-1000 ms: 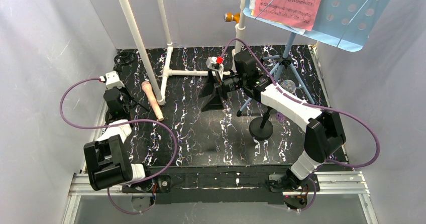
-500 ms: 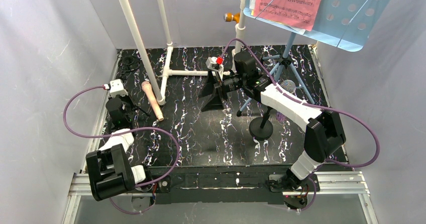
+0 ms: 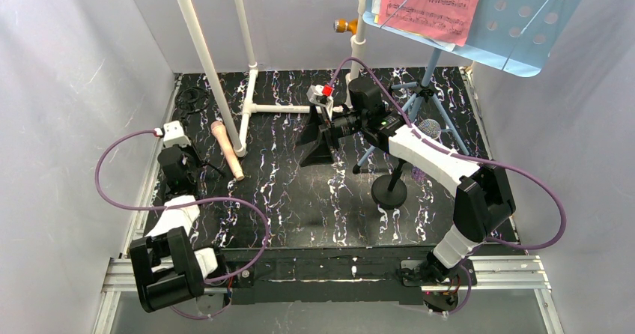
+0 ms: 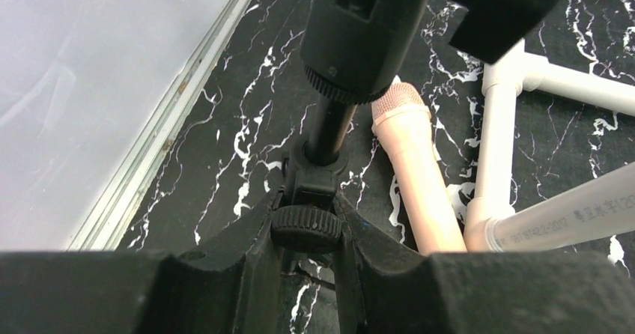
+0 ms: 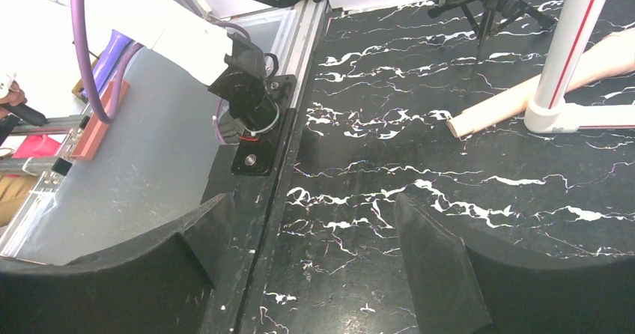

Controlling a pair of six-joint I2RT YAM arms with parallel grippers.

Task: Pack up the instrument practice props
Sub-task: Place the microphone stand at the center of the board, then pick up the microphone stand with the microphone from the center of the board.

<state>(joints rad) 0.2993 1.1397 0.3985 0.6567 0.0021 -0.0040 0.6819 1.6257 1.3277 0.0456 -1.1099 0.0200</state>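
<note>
A black tripod mic mount (image 4: pixel 329 124) hangs tilted at the left of the mat, its ring top (image 3: pixel 193 98) pointing to the far side. My left gripper (image 4: pixel 307 218) (image 3: pixel 183 158) is shut on its hub, at the ribbed knob. Just to the right, a pink microphone (image 3: pixel 227 148) (image 4: pixel 415 177) lies against the white pipe frame (image 3: pixel 225 102). In mid-mat my right gripper (image 3: pixel 318 138) (image 5: pixel 314 207) is open, with only mat between its fingers. A glittery purple microphone (image 3: pixel 428 129) sits on a round-base mount (image 3: pixel 389 192). The light-blue music rack (image 3: pixel 524 27) carries pink sheet music (image 3: pixel 430 4).
The rack's blue tripod legs (image 3: pixel 415 105) stand at the back right, behind my right arm. A white pipe foot (image 5: pixel 576 113) rests on the marbled mat (image 3: pixel 314 207). White walls close in the left, back and right sides. A metal rail (image 3: pixel 329 270) runs along the near edge.
My left arm has drawn back toward the near edge with the tripod mount in its grip, and the mount's ring top has shifted nearer and slightly right. The right arm has not moved.
</note>
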